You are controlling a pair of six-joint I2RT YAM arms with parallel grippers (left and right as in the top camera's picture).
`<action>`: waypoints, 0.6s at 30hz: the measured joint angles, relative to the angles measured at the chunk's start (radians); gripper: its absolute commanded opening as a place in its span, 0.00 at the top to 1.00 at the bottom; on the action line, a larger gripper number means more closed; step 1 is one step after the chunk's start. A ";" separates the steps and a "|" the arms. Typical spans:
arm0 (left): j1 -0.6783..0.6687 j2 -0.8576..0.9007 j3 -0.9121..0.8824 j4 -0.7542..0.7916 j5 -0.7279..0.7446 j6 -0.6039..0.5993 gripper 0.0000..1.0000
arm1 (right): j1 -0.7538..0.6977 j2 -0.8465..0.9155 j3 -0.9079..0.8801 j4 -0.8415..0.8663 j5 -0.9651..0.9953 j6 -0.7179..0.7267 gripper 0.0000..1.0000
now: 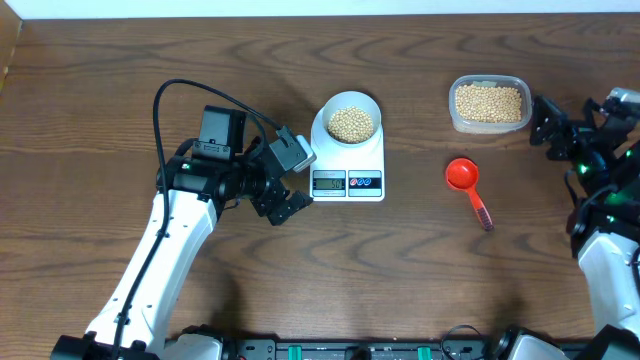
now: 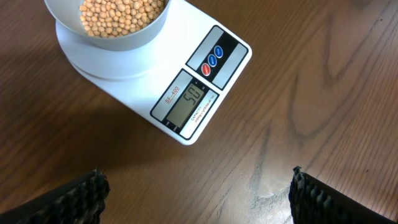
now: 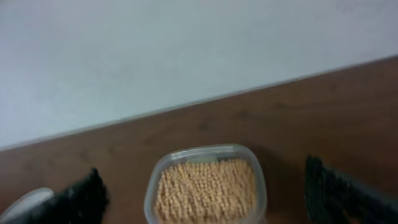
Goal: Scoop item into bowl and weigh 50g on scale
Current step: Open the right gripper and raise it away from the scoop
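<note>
The bowl (image 1: 351,104) of beans (image 1: 351,124) sits on the scale (image 1: 348,160) toward the table's (image 1: 100,100) far edge, while the left gripper (image 2: 196,193) and the right gripper (image 1: 545,122) gape wide, empty.

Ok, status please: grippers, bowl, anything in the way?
Left gripper open, empty, beside scale. Right gripper open, empty, near tub. Bowl of beans on scale, display seems to read 50. Red scoop lies apart, nothing blocking.

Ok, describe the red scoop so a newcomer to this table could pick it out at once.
On the brown wooden table, look right of the white scale. Just in front of the clear tub of beans, on the robot's side, lies the scoop, touching neither. It is the only red thing there: a small round cup with a short handle.
</note>
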 measured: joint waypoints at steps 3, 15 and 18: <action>0.000 0.000 0.000 0.000 0.000 0.000 0.05 | 0.023 0.000 0.042 -0.105 0.017 -0.052 0.01; 0.000 0.000 0.000 0.000 0.000 0.000 0.05 | 0.115 0.000 0.163 -0.404 0.148 -0.204 0.01; 0.000 0.000 0.000 0.000 0.000 0.000 0.05 | 0.137 0.000 0.186 -0.491 0.200 -0.219 0.01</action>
